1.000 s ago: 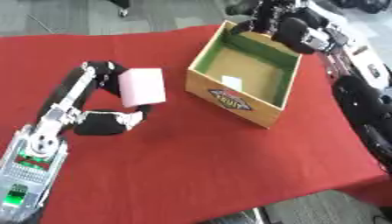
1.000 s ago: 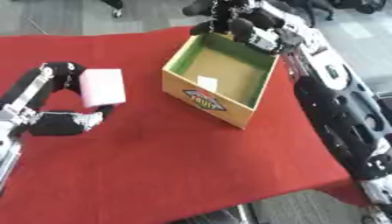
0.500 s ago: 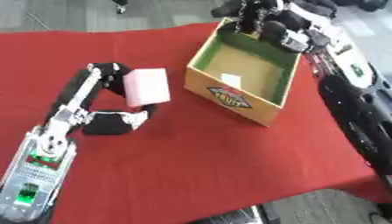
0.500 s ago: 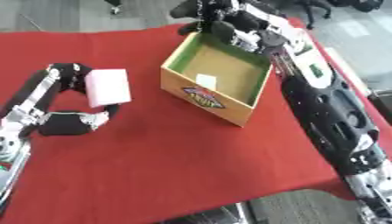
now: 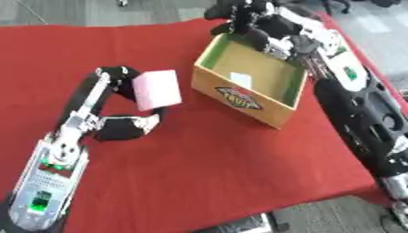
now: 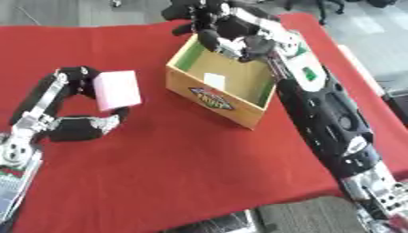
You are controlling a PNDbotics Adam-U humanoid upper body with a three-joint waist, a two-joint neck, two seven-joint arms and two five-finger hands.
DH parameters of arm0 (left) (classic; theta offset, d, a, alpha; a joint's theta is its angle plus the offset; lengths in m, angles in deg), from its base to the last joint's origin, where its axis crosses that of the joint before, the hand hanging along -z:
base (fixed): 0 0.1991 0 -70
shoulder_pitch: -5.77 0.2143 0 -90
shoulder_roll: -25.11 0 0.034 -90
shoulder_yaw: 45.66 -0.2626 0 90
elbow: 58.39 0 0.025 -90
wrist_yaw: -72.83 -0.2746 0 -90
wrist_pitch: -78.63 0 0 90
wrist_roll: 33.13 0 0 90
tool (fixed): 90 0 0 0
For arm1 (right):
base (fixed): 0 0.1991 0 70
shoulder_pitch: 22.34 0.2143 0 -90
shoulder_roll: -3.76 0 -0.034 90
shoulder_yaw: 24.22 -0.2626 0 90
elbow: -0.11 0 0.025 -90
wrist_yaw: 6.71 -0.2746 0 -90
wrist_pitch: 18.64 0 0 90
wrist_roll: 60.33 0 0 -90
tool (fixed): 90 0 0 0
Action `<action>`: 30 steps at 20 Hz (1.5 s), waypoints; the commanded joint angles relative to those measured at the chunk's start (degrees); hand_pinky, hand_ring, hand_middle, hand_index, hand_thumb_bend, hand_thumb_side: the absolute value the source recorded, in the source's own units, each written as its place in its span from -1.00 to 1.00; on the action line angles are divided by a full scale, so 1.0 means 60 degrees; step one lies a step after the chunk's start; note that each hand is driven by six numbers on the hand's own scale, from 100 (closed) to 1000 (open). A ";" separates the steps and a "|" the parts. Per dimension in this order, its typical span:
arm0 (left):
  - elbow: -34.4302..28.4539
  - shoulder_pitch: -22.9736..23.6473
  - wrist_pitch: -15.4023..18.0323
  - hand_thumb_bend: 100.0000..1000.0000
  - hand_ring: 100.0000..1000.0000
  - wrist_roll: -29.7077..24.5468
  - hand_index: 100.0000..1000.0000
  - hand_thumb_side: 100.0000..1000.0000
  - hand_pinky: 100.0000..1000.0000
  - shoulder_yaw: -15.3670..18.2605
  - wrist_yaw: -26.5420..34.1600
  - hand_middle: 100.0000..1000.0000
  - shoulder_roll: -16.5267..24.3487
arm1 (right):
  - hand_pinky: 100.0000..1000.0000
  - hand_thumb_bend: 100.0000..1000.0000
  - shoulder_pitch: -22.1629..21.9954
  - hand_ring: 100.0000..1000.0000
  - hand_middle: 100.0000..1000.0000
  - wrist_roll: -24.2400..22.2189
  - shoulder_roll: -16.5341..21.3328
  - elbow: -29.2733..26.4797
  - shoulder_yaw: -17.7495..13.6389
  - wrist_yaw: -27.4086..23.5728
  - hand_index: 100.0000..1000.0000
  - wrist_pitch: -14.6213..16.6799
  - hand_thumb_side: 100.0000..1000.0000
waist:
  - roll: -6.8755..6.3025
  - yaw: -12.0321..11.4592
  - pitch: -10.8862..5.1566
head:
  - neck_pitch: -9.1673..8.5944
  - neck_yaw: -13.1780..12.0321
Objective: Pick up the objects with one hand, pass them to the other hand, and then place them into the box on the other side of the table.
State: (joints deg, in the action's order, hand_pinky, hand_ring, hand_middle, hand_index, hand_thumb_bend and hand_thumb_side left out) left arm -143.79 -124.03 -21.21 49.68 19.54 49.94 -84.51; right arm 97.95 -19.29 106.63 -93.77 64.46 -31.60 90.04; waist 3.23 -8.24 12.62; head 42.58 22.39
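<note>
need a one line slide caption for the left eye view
Left hand holds a pink block beside the open wooden box on a red tablecloth, right hand at its far edge.

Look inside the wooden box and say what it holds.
The box holds one small white flat thing lying on its brown floor. The robot's right hand hangs over the far corner and covers that part of the floor, so anything there stays hidden.
</note>
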 commanded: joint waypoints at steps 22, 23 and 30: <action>0.0567 -0.0422 0.0005 -0.96 -0.14 0.0149 -0.14 -1.00 0.19 0.0469 -0.0184 -0.39 -0.0598 | 0.86 -1.00 0.0594 1.00 0.86 -0.0500 0.0404 0.0392 0.0562 0.3137 1.00 0.3641 -0.78 | 0.0075 -0.0136 0.0100 | -0.0190 0.0110; 0.0599 -0.0460 0.0002 -0.96 -0.14 0.0156 -0.14 -1.00 0.19 0.0467 -0.0196 -0.39 -0.0598 | 0.86 -1.00 0.0642 1.00 0.85 -0.0500 0.0463 0.0477 0.0613 0.3260 1.00 0.3823 -0.78 | 0.0072 -0.0149 0.0102 | -0.0177 0.0118; 0.0901 -0.0705 0.0013 -0.94 -0.14 0.0148 -0.14 -1.00 0.19 0.0467 -0.0344 -0.39 -0.0682 | 0.86 -1.00 0.0860 1.00 0.84 -0.0500 0.0590 0.1059 0.0814 0.3781 1.00 0.4654 -0.76 | 0.0097 -0.0173 0.0105 | -0.0241 0.0056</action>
State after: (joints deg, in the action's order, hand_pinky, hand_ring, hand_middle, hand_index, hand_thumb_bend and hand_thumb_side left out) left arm -138.04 -127.11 -21.19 50.60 22.08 48.39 -87.92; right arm 102.04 -7.28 107.98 -87.39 69.54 -9.39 102.06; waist 3.85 -9.31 14.11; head 41.64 22.80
